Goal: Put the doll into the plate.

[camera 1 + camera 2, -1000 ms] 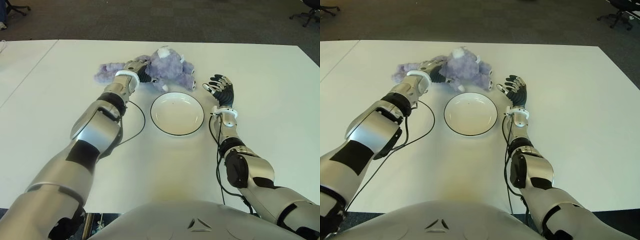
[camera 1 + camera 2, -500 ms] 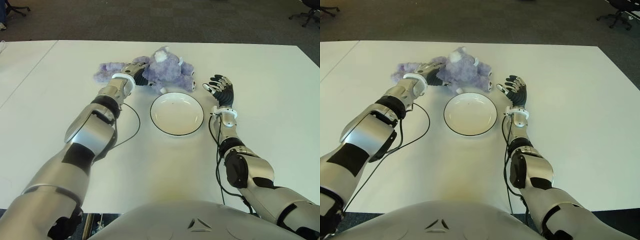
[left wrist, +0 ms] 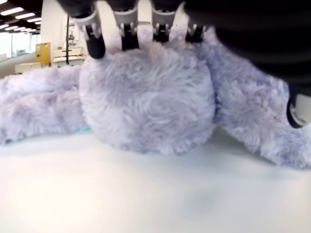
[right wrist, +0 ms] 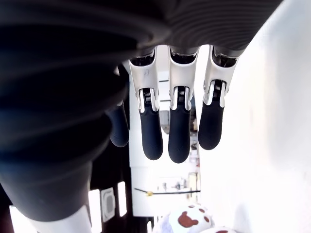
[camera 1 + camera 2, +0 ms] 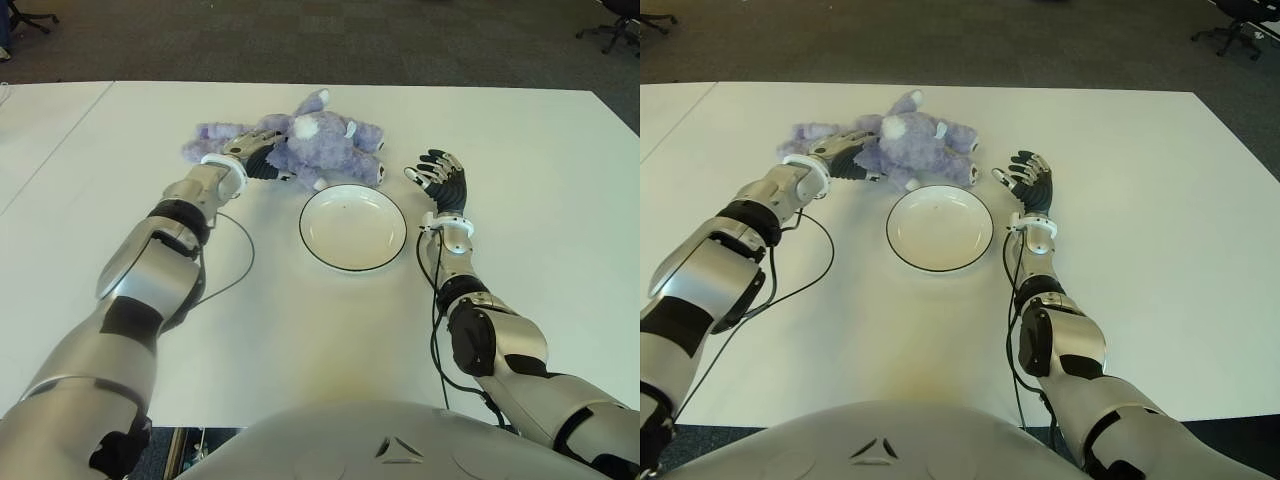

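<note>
The purple plush doll (image 5: 322,146) lies on its side on the white table (image 5: 520,150), just beyond the plate. My left hand (image 5: 255,152) reaches in from the doll's left and touches it. In the left wrist view its fingers (image 3: 129,30) press into the fur on top of the doll (image 3: 146,102) and the thumb sits at the side. The white plate (image 5: 353,228) with a dark rim is bare and lies close in front of the doll. My right hand (image 5: 441,176) stands to the right of the plate, fingers (image 4: 177,131) spread and holding nothing.
A black cable (image 5: 238,272) loops on the table beside my left forearm, and another cable (image 5: 436,300) runs along my right forearm. A second table (image 5: 40,130) adjoins on the left. Office chairs (image 5: 610,25) stand on the carpet beyond.
My left arm has swung to the left and the doll has shifted slightly left behind the plate. The right hand has not moved.
</note>
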